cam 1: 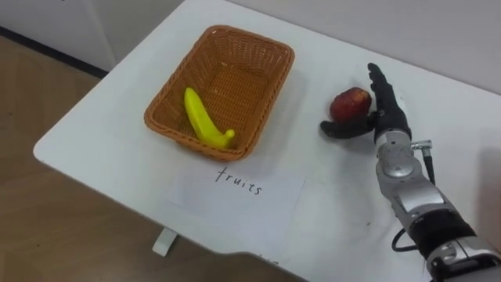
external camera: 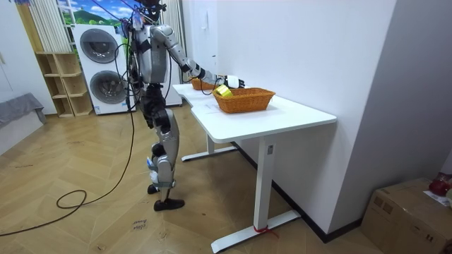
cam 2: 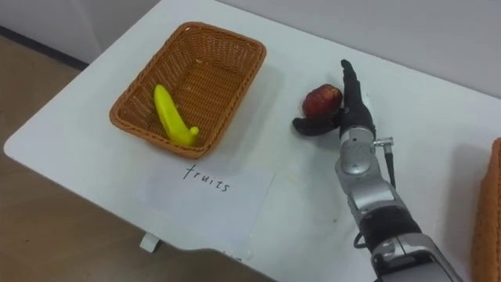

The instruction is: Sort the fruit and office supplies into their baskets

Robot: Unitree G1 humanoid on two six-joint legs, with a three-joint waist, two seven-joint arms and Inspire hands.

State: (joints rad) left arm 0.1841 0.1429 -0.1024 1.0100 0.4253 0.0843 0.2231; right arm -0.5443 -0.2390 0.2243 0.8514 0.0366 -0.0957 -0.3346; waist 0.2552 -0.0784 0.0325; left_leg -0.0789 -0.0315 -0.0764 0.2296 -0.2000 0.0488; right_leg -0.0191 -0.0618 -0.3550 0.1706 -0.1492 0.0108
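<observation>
Apple (cam 1: 350, 103) is lying on the table (cam 1: 109, 149) just right of the fruit basket (cam 1: 283, 69), and the right hand (cam 1: 386, 117) is cupping it loosely, fingers (cam 1: 383, 86) standing straight on the side away from the basket, thumb (cam 1: 337, 129) spreading along its near side, not yet gripping.

A white table (cam 1: 102, 133) carries a brown wicker basket (cam 1: 235, 78) near its left corner; a handwritten paper sheet (cam 1: 235, 196) lies just in front of it; a red apple (cam 1: 349, 104) sits to the basket's right; a second wicker basket (cam 2: 487, 211) stands far right.
</observation>
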